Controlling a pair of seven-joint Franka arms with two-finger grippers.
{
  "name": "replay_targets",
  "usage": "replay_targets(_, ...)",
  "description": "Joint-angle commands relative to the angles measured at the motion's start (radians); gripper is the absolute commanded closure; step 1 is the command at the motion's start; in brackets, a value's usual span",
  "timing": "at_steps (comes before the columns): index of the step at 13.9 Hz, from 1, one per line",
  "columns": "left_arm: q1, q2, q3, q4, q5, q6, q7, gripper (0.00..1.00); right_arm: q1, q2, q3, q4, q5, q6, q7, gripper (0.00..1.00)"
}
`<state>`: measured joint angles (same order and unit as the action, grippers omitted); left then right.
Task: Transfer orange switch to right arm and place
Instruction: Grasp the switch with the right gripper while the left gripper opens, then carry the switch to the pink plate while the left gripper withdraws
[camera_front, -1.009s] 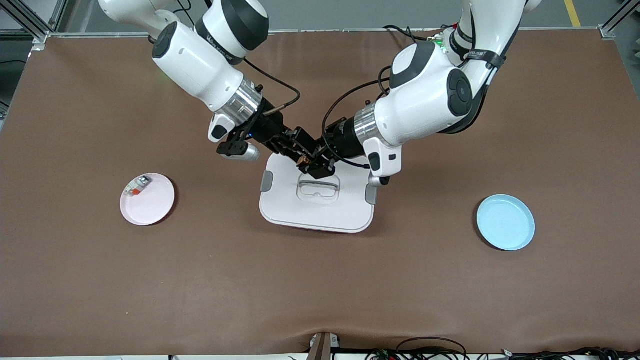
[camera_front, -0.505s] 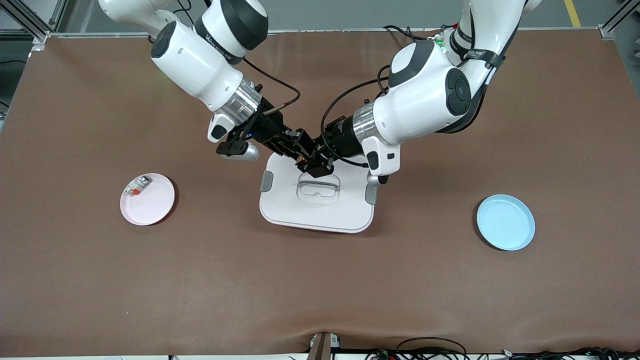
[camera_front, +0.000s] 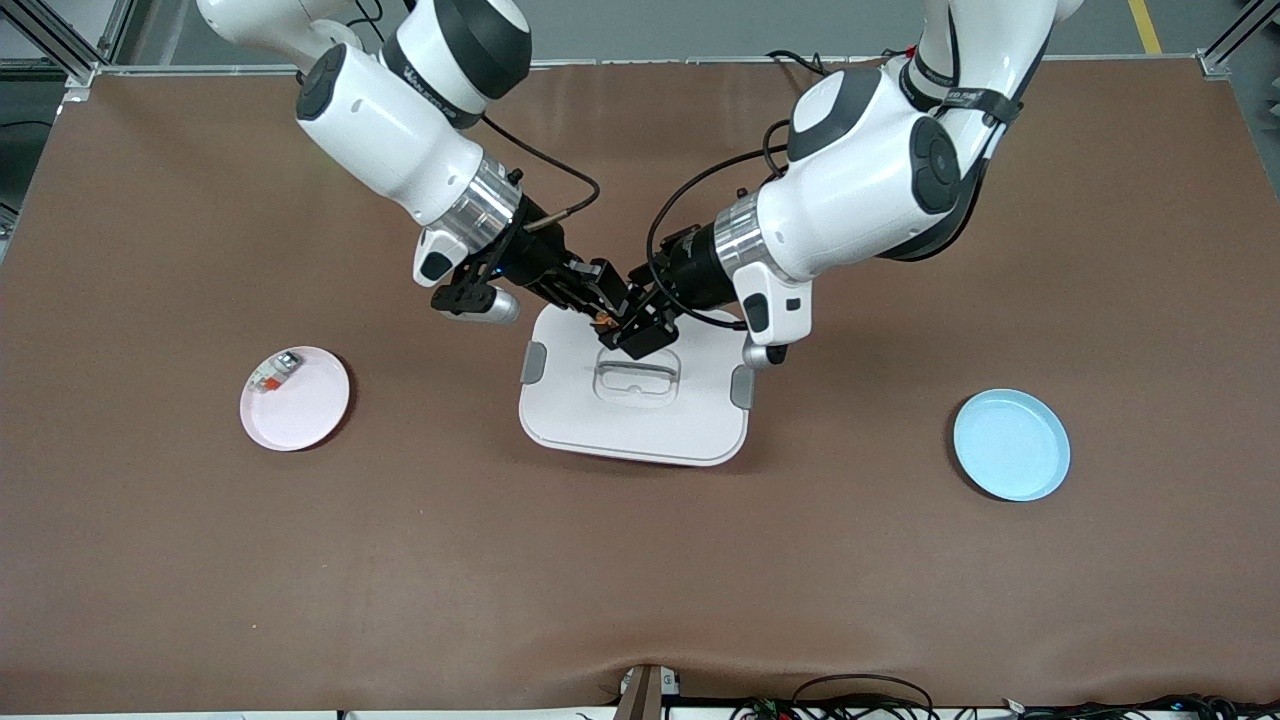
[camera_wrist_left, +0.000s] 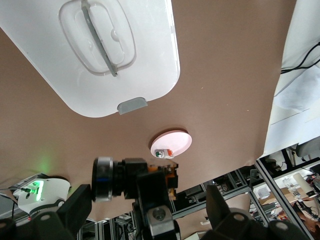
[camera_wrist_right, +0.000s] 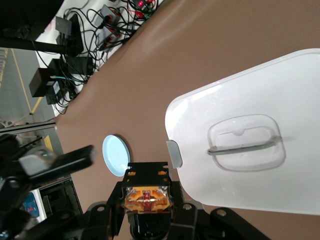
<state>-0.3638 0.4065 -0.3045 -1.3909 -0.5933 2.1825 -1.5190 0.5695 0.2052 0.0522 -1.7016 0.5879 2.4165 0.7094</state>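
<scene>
Switch: the orange switch (camera_wrist_right: 147, 195) is up in the air, over the edge of the white lidded box (camera_front: 634, 420) that lies farther from the front camera; it sits between the two claws where they meet
Right claw: the right gripper (camera_front: 598, 303) is pinched narrow on the switch, orange face turned back toward its own wrist camera
Left claw: the left gripper (camera_front: 638, 330) is spread wide; its fingers (camera_wrist_left: 220, 210) stand clear on either side and touch nothing I can see
Long axis: too foreshortened to call
Who has it: the right arm alone, by my reading; the handover looks done
Where next: probably the pink plate (camera_front: 295, 398), toward the right arm's end and nearer the front camera; a white-and-grey piece (camera_front: 275, 372) already lies on it
Other plate: the blue plate (camera_front: 1011, 445) sits toward the left arm's end
Watch for: the left claw backing straight off, so nothing clips the switch
</scene>
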Motion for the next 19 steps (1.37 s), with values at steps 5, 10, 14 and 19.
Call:
replay_targets(5,0.058,-0.046,0.001,-0.005,0.246,-0.015,0.0,0.0,-0.154,-0.015,0.008,0.114,-0.016,-0.394,-0.187,1.0)
replay_targets(10,0.15,-0.083,0.001,-0.005,0.438,-0.116,0.179,0.0,-0.249,-0.067,0.009,0.119,-0.3,-0.666,-0.509,1.0)
replay_targets(14,0.244,-0.107,0.002,-0.005,0.588,-0.268,0.414,0.0,-0.374,-0.069,0.003,0.111,-0.416,-0.752,-1.049,1.0)
replay_targets(19,0.336,-0.169,0.001,-0.008,0.699,-0.444,0.611,0.0,-0.517,-0.063,0.0,0.077,-0.556,-0.709,-1.509,1.0)
